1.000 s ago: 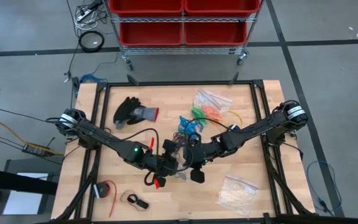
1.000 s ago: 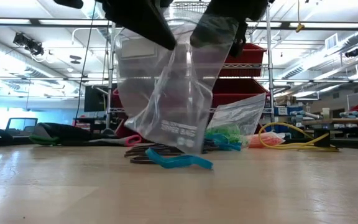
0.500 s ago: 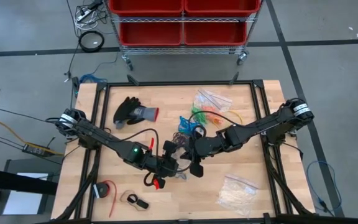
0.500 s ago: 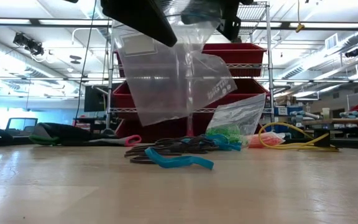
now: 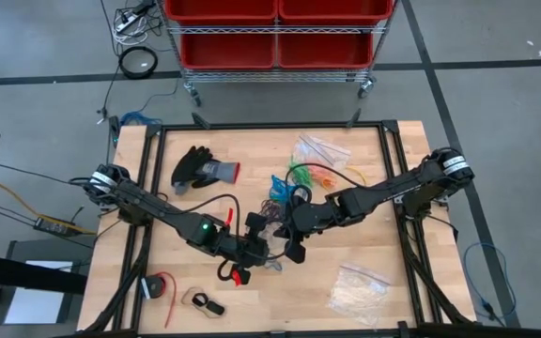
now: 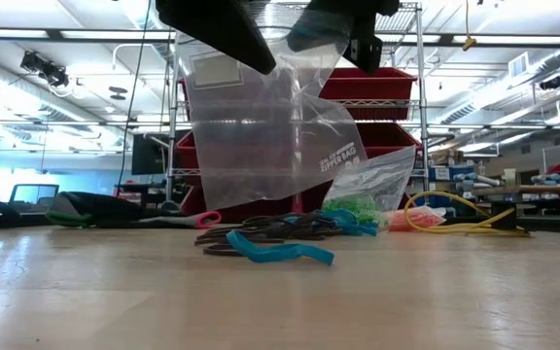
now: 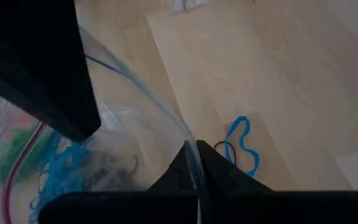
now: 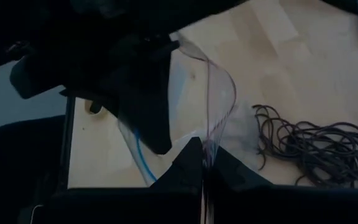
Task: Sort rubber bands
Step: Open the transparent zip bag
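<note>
Holding a clear zipper bag (image 6: 261, 136) up between them, the left gripper (image 7: 194, 163) and right gripper (image 8: 202, 163) each pinch its rim shut-fingered, probably to spread its mouth for loading. The rubber bands (image 6: 270, 236) lie heaped beneath on the wooden table (image 5: 364, 235), red bins (image 5: 275, 23) shelved behind.

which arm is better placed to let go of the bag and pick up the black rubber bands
The right. Both grippers are shut on the clear zipper bag, but the right gripper hangs closer to the black rubber bands; the left gripper sits farther away.
</note>
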Robot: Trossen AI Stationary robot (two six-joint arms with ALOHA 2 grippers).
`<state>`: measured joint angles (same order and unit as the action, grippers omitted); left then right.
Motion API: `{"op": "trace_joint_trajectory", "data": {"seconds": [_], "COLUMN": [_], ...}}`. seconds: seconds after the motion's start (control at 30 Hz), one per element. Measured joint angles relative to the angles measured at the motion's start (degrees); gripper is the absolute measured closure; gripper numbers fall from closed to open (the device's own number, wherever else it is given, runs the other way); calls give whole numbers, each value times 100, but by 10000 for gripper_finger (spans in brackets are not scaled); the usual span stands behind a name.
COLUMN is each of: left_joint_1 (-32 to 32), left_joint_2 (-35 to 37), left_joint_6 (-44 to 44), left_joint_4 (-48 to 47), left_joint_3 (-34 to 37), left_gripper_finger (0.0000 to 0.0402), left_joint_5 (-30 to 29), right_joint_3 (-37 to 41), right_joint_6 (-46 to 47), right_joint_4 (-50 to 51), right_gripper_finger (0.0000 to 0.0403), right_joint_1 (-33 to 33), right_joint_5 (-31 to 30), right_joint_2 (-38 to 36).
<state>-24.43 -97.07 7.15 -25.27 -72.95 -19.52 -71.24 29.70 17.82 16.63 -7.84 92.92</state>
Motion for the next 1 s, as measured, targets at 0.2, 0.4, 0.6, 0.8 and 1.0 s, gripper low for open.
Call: {"op": "trace_joint_trajectory", "data": {"seconds": [0.2, 0.4, 0.6, 0.8, 1.0], "left_joint_1": [-7, -10, -11, -11, -11], "left_joint_2": [-5, -7, -11, -11, -14], "left_joint_6": [-34, -74, -141, -144, -144], "left_joint_4": [2, 2, 3, 4, 8], "left_joint_3": [0, 2, 2, 7, 7], "left_gripper_finger": [401, 401, 401, 401, 401], "left_joint_5": [38, 38, 117, 117, 111], "right_joint_3": [0, 0, 0, 0, 0], "right_joint_6": [-145, -288, -438, -384, -375], "right_joint_4": [145, 201, 251, 438, 514], "right_gripper_finger": [369, 309, 266, 258, 265], "right_joint_1": [135, 221, 253, 256, 313], "right_joint_5": [-141, -162, -149, 331, 477], "right_joint_2": [0, 0, 0, 0, 0]}}
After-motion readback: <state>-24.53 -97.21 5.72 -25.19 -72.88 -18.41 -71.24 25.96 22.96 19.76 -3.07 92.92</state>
